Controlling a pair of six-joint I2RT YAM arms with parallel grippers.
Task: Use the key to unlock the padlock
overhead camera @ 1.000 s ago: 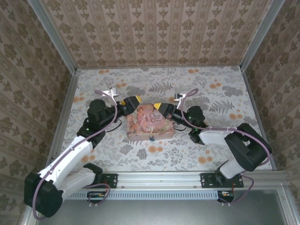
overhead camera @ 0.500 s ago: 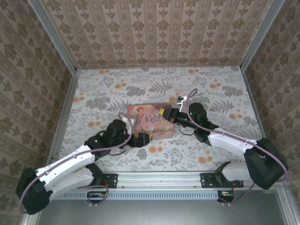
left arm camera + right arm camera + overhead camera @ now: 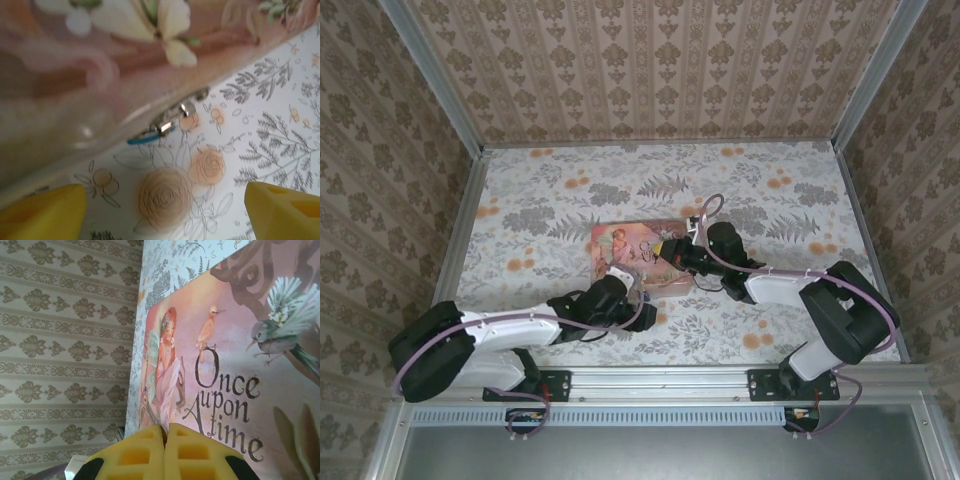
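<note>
On the flowered table, seen from above, you have the pink tin lying flat near the middle. Your left arm lies low across the near left of the table, and the left gripper sits just beside the tin's near edge. Your right arm reaches in from the right, and the right gripper is over the right part of the tin's lid.

In the left wrist view, the tin's near wall runs across the upper part, close and blurred. The padlock sits at the foot of that wall, right down at the table. It shows a teal glint, with a silver metal piece just above and to the right of it. The left gripper is spread wide. Its yellow fingers stand at the two bottom corners with bare table between them, gripping nothing. The padlock lies ahead of them, apart.

In the right wrist view, the right gripper is closed, its yellow pads pressed on a thin thing, most likely the key. It is over the lid, which shows a painted figure, birds and the words "Once upon a time". You cannot tell whether the pads touch the lid. The wallpapered wall stands to the left.
</note>
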